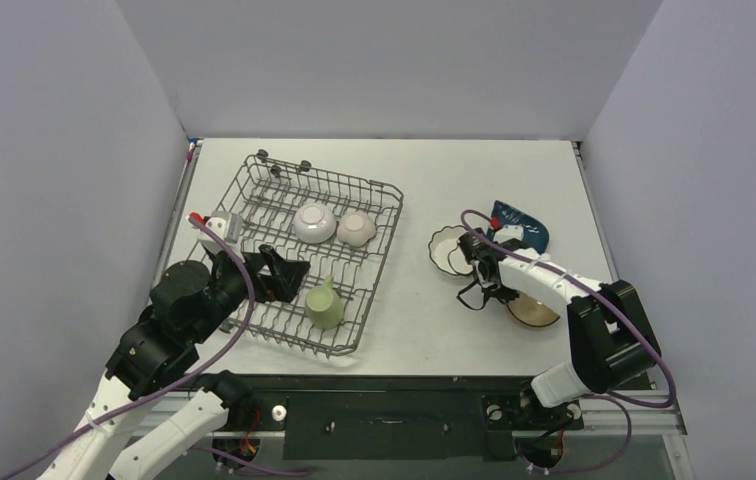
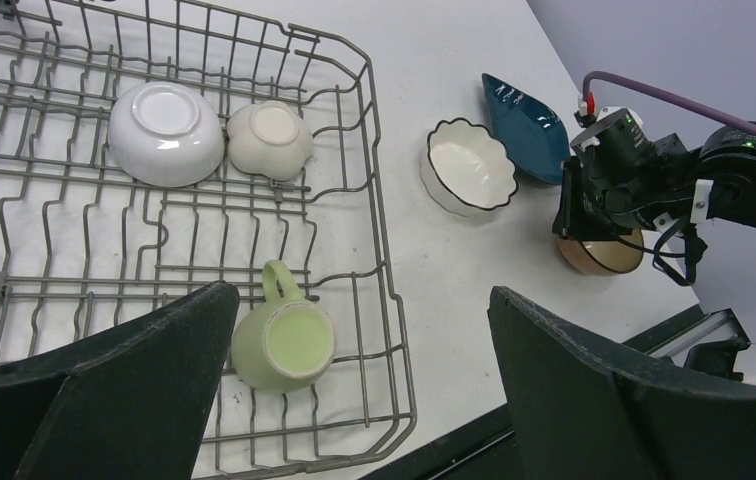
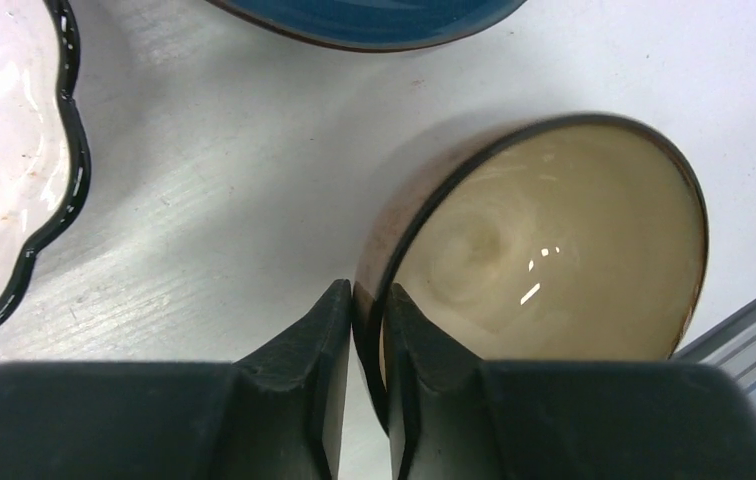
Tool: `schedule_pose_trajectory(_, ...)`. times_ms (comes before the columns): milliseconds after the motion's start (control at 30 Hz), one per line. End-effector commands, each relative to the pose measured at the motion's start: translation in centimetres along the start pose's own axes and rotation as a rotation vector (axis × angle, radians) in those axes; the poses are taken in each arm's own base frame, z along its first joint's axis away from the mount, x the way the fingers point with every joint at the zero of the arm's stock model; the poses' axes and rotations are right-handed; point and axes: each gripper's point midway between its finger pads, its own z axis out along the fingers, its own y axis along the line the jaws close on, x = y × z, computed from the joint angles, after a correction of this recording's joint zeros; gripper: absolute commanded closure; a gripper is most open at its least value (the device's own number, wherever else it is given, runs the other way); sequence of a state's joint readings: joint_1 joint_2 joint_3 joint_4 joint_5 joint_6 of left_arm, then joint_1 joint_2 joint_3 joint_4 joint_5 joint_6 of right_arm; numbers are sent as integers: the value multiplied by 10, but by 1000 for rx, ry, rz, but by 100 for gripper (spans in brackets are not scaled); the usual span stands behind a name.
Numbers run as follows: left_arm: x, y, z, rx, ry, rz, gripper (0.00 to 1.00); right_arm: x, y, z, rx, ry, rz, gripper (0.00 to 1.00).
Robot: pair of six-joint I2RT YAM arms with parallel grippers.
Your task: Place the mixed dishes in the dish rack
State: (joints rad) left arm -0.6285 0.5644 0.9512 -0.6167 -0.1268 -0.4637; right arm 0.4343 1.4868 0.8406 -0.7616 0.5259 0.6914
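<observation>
Rim of the brown glazed bowl with cream inside (image 3: 544,240) is pinched by the right gripper (image 3: 366,300), one black finger outside the wall and one inside. Whether the bowl has left the white table (image 1: 414,320) cannot be told. Ahead of this gripper and to its left is the white scalloped bowl with a dark edge (image 3: 4,160); straight ahead lies the dark blue irregular dish (image 3: 374,20), apart from both bowls.

The left gripper (image 2: 362,300) hangs spread wide and holds nothing, over the near end of the grey wire dish rack (image 2: 382,200). The light green mug (image 2: 282,345) stands upside down in the rack just by this gripper's left finger. Farther ahead of it in the rack, the plain white bowl (image 2: 166,133) and the tiny cream dish (image 2: 270,138) rest bottoms-up, side by side.
</observation>
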Motion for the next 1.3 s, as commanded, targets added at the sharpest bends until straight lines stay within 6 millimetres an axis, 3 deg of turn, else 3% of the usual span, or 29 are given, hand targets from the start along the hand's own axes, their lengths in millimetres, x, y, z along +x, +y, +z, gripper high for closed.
schedule_pose_trajectory(0, -12, -5, -3, 15, -28, 2, 4, -11, 7, 0, -16, -44, 40, 92)
schedule_pose_trajectory(100, -12, -4, -3, 10, -29, -4, 4, -17, 8, -8, -46, -68, 61, 100)
schedule_pose_trajectory(333, -10, -3, 3, -16, -25, -89, 4, -39, 0, -38, -123, -176, 88, 100)
schedule_pose_trajectory(533, -6, -23, 11, 77, -8, -150, 4, -52, 3, -76, -295, -285, 74, 100)
schedule_pose_trajectory(733, 3, -37, 27, 113, 74, -224, 4, -56, 41, -138, -675, -403, -13, 100)
schedule_pose_trajectory(933, 25, -71, 58, 251, 230, -352, 4, -33, 82, -225, -1111, -548, -180, 100)
schedule_pose_trajectory(1133, 42, -106, 86, 424, 323, -559, 2, -11, 98, -287, -1381, -630, -260, 100)
schedule_pose_trajectory(1267, 54, -118, 100, 455, 369, -662, 5, 4, 101, -313, -1487, -684, -323, 100)
